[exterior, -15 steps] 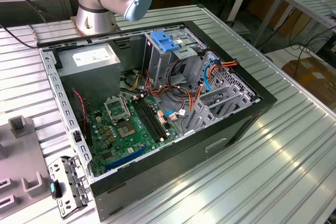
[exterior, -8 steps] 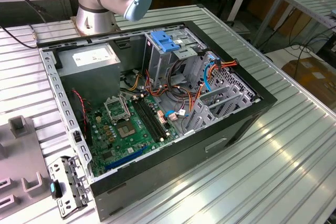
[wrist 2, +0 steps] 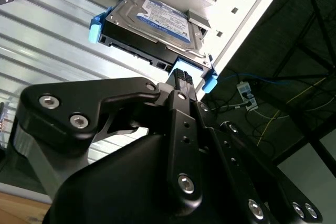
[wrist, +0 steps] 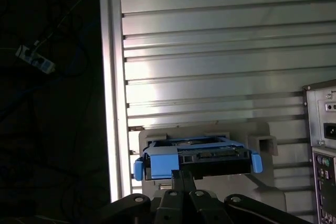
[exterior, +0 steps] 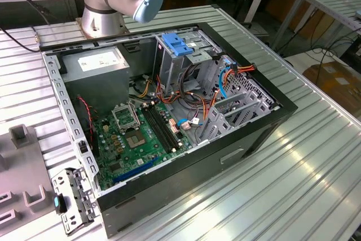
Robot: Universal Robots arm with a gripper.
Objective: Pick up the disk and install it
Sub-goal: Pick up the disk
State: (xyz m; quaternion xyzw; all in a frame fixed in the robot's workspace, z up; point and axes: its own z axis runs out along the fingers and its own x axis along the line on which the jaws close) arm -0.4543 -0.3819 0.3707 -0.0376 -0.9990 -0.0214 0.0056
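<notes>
Disk [wrist 2: 157,17] is sitting label-up in a grey holder [wrist: 262,141] right at the edge of the table [wrist: 210,51], with blue rails showing at both sides. It's not looking lifted yet. Gripper [wrist 2: 181,77] is pointing straight at the disk's connector end, tip still well above the blue front piece. It is fully shut and is not gripping anything. Open computer case [exterior: 271,111] is lying on the same table, and its rear panel is showing near the holder in the first wrist view. Judging the step in hand as the pick. Doing it well is coming down to staying centred on the disk and taking a square hold on something solid, not a thin blue tab. It's also about keeping the disk level between the holder's walls so the rails aren't snagging.
</notes>
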